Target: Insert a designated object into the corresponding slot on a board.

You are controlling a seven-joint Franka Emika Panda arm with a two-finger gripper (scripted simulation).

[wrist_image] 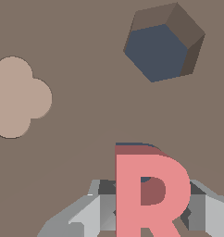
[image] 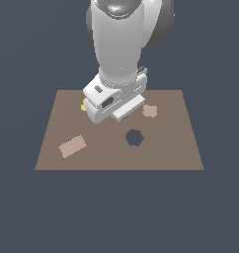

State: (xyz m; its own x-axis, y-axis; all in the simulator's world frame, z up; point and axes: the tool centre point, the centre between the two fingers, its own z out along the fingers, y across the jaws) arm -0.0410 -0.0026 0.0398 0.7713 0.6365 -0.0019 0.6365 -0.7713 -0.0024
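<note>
While I watch remotely, the brown board [image: 156, 153] lies flat beneath the white arm [image: 119, 44]. My gripper [wrist_image: 151, 210] has its jaws clenched on the salmon-red R block [wrist_image: 132, 194], held just over the board, near the dark hexagonal hole [wrist_image: 158, 51] and tan flower piece [wrist_image: 16, 97].

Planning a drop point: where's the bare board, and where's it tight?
Free: the board on the exterior view's right, past the hexagonal hole and flower piece; also the front strip between the tan tile and the hole. Crowded: under the gripper, holding the red R, near the yellow piece.
</note>
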